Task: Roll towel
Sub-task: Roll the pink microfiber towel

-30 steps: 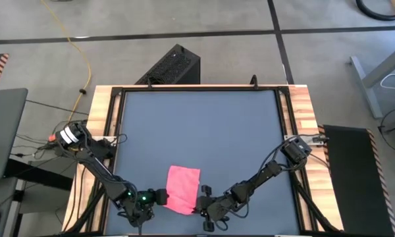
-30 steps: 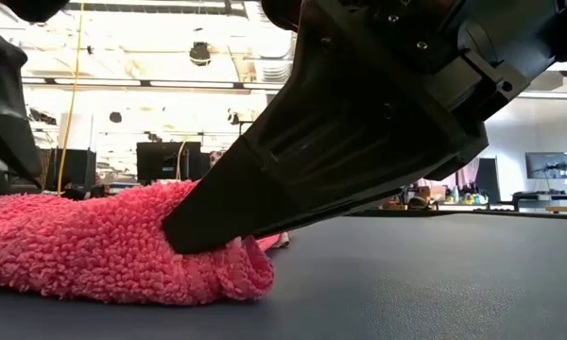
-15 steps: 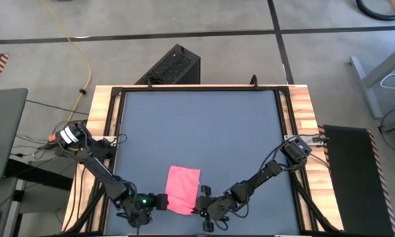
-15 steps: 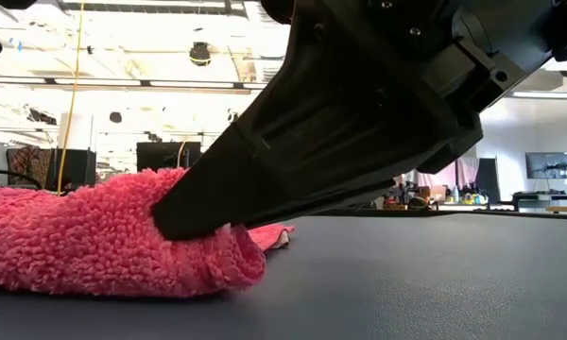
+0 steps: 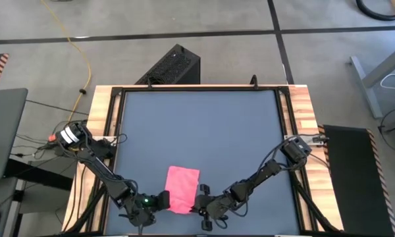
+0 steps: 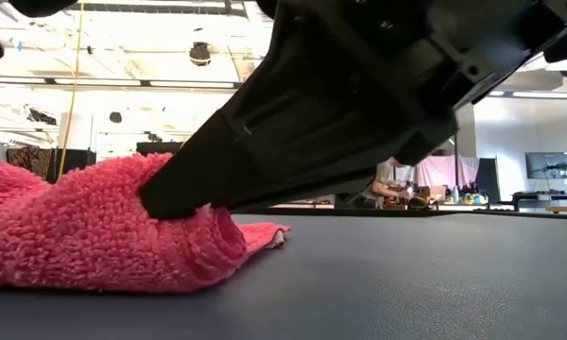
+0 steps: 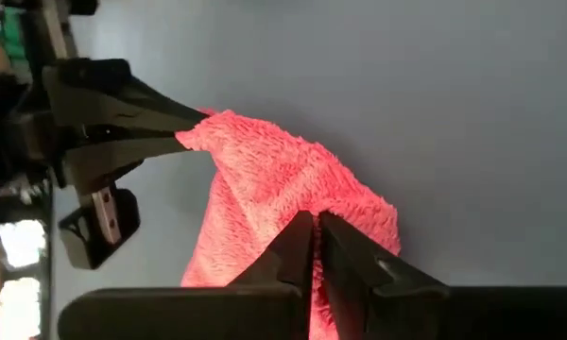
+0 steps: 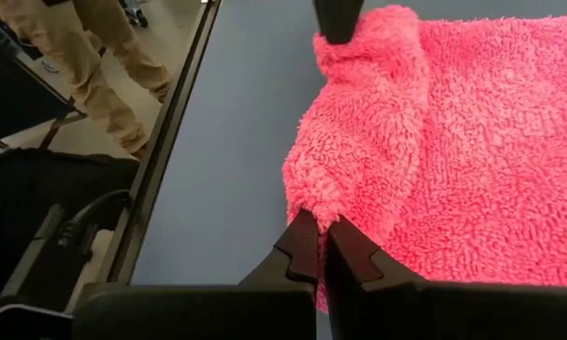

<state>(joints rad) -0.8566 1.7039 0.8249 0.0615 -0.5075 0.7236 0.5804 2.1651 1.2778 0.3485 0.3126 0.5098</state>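
The pink towel [image 5: 183, 187] lies near the table's near edge, its far part flat on the dark tabletop [image 5: 204, 131] and its near edge raised into a fold [image 6: 104, 227]. My left gripper [image 5: 163, 201] is shut on the towel's near left corner. My right gripper [image 5: 197, 203] is shut on its near right corner and fills the low view [image 6: 170, 200]. Each wrist view shows the other gripper at the far end of the raised edge. My left gripper pinches the towel's near left corner [image 7: 298, 210] between its two fingers, coming low from the table's near left side. The corner is lifted off the table and the cloth runs slack to the other corner [image 7: 200, 132]. My right gripper pinches the towel's near right corner [image 8: 314, 210] between its two fingertips, slanting down from the table's near right side. The held edge is raised and curled over [image 6: 203, 236], and the cloth below it rests on the table.
The tabletop stretches bare beyond the towel toward the far edge. Wooden frame rails [image 5: 301, 112] run along both sides. A person's legs [image 8: 66, 57] stand beside the table in the right wrist view. A black box [image 5: 171, 66] sits on the floor behind the table.
My right gripper has risen a little and gone slightly toward the table's left with the towel's near right corner; my left gripper has gone toward the table's near edge. The raised near edge now stands higher and curls further over the flat part, which has stayed in place.
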